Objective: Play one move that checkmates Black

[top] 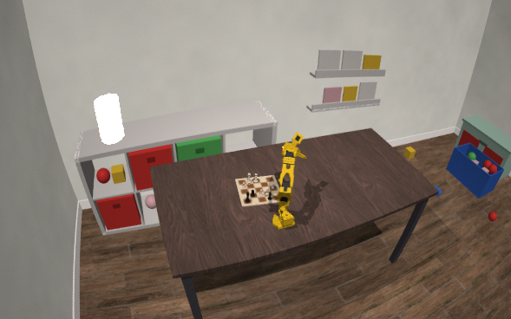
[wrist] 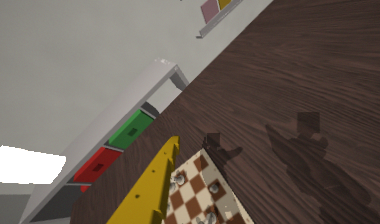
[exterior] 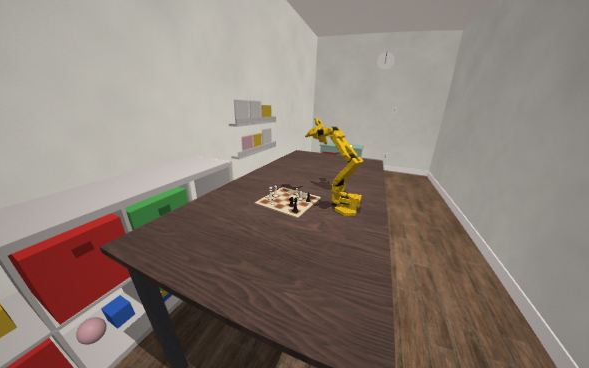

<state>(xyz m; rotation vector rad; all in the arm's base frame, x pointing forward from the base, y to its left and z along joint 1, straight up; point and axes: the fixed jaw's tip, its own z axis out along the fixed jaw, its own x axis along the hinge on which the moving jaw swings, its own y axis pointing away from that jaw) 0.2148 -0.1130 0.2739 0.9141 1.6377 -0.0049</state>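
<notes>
A small chessboard (top: 258, 189) lies on the dark wooden table, beside the base of my yellow arm (top: 284, 191). It shows in the exterior view (exterior: 287, 202) too. White pieces (top: 252, 178) stand at its far side and black pieces (top: 253, 193) nearer the front. My gripper (top: 298, 152) is raised high above the table, right of the board's far edge, open and empty. In the wrist view one yellow jaw (wrist: 156, 182) points up past the board's corner (wrist: 203, 192), where several pale pieces stand.
A white shelf unit (top: 162, 160) with red and green bins stands behind the table's left side. A blue toy bin (top: 474, 170) is on the floor at right. The arm's shadow (top: 311, 197) falls right of the board.
</notes>
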